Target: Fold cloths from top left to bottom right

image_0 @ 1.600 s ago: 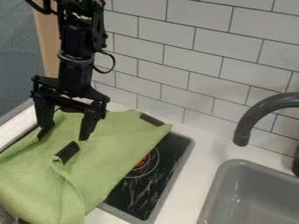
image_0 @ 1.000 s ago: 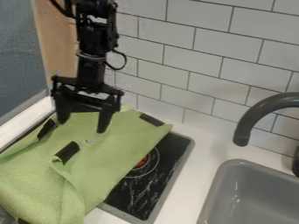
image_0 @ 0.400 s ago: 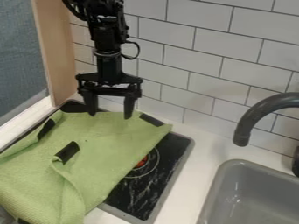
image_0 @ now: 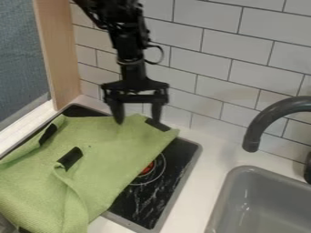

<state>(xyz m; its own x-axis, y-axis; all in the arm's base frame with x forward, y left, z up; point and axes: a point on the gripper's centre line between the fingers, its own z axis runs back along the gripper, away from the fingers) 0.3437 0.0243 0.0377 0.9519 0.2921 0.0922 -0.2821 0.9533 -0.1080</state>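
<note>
White tiles (image_0: 206,13) back the open hand (image_0: 137,121), shifted rightward near the far edge of the green cloth (image_0: 112,152).

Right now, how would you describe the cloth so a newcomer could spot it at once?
Start at the white tiled wall and look below it to the black stovetop, left of the grey sink. The cloth lies rumpled across the stovetop; unlike either neighbour, it is green, with dark patches.

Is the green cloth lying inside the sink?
No, the green cloth lies over the stove, left of the sink in the camera view.
</note>
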